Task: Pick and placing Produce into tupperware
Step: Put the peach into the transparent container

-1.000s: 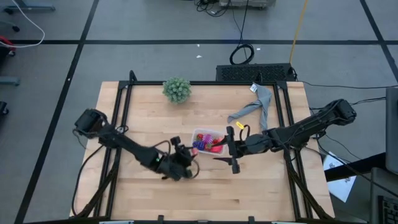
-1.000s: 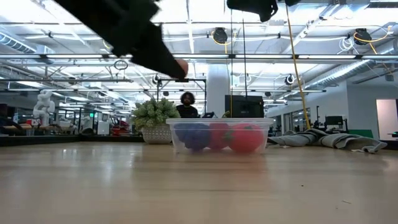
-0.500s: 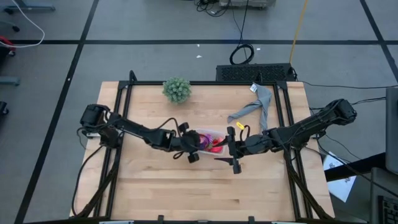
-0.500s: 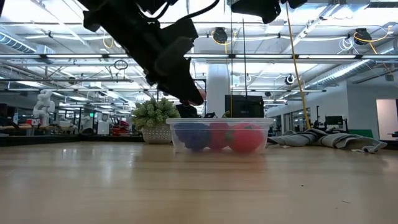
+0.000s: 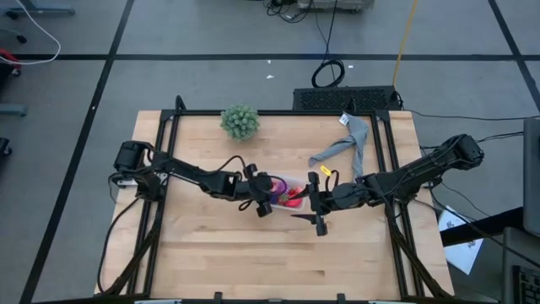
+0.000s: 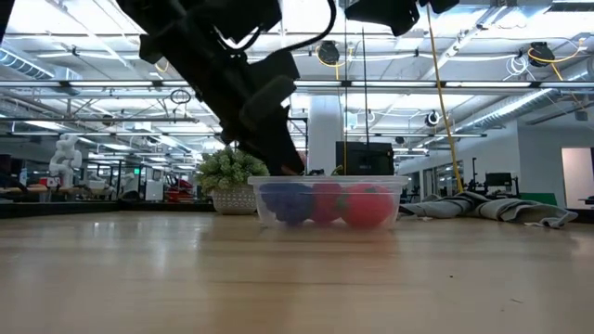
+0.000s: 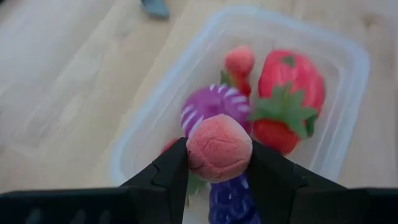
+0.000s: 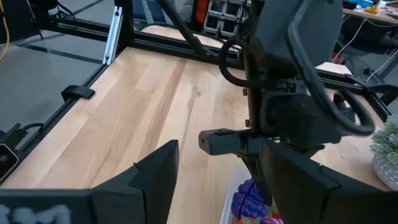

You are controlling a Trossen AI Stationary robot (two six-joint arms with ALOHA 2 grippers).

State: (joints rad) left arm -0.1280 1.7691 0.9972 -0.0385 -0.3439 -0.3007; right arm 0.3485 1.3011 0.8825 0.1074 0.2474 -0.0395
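Note:
The clear tupperware (image 5: 283,192) sits mid-table and holds a red strawberry (image 7: 287,96), a small pink-red piece (image 7: 239,62), a magenta striped ball (image 7: 214,106) and a purple grape cluster (image 7: 231,200). My left gripper (image 7: 219,163) hovers over the tupperware's left end, shut on a pink round fruit (image 7: 219,147). My right gripper (image 8: 214,171) is open, raised just right of the tupperware (image 8: 231,198), fingers pointing left. My left gripper pinches the pink fruit's two sides (image 7: 193,152) between its fingers, coming from above and slanting toward the table's right. The fruit is lifted clear, above the pieces lying in the tupperware.
A green bushy plant (image 5: 240,122) stands near the far edge. A grey cloth (image 5: 346,145) lies at the far right. Black frame rails (image 5: 164,143) run along the table's sides. Bare wood lies along the near side. No person shows in the room behind.
My left gripper, carrying the pink fruit, has swung from the near-left of the tupperware toward the far right, and now stands lower, over the tupperware's left end. The right arm has kept still.

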